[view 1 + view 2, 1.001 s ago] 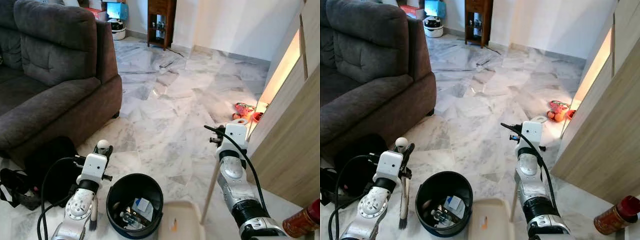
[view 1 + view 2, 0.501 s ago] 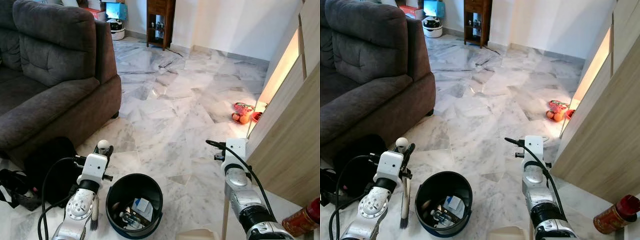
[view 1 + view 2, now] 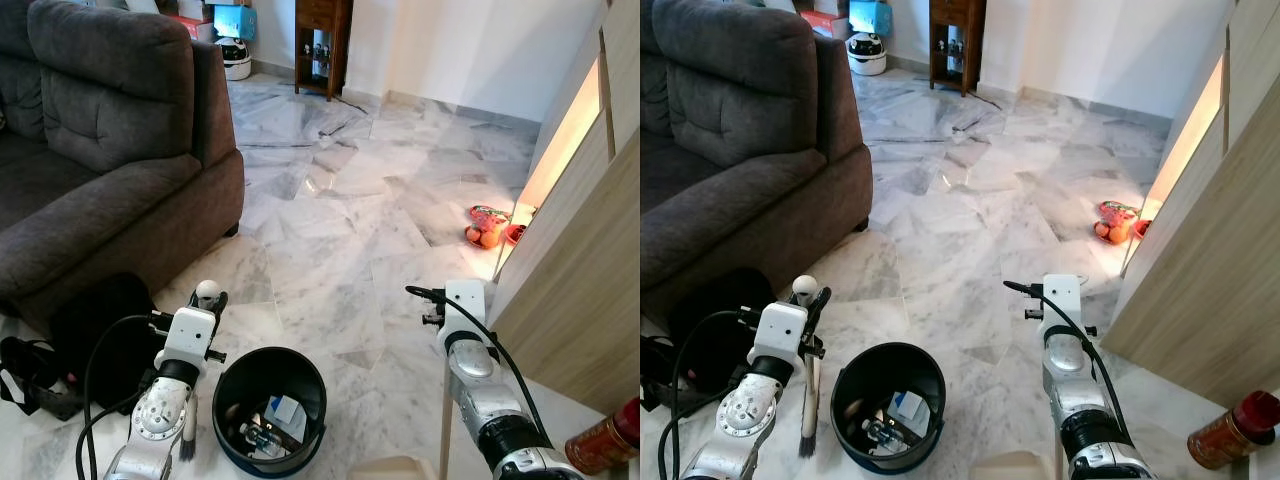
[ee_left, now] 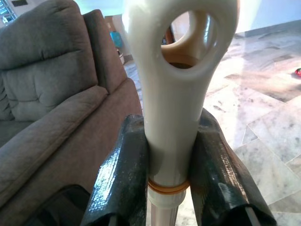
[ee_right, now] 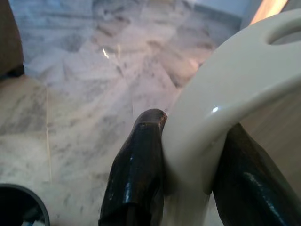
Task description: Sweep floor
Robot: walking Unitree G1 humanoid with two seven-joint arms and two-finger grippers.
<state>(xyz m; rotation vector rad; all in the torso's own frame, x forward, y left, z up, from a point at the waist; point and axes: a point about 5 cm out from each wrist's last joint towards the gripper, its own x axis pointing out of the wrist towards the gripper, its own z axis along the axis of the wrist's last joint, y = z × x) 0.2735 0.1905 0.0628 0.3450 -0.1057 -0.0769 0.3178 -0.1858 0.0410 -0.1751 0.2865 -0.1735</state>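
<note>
My left gripper (image 4: 171, 141) is shut on the cream handle of a hand brush (image 4: 176, 80), which has a loop at its end. In the left eye view the brush (image 3: 189, 432) hangs upright at the lower left, its dark bristles near the floor, just left of the black bin (image 3: 222, 410). The bin holds scraps of litter. My right gripper (image 5: 188, 155) is shut on the cream handle of a long-handled dustpan (image 5: 221, 84). The pan's pole (image 3: 446, 435) runs down beside my right arm, and the pan's rim (image 3: 395, 467) shows just right of the bin.
A grey sofa (image 3: 110, 150) fills the left side, with a black bag (image 3: 95, 325) on the floor before it. A wooden cabinet wall (image 3: 590, 270) runs along the right. Oranges in a red dish lie by its base, and a red-brown bottle (image 3: 600, 440) stands at the lower right. Marble floor stretches ahead.
My right arm has moved down a little with the dustpan, so the pan slid from beside the bin almost out of the picture's bottom. The left arm and brush have stayed still.
</note>
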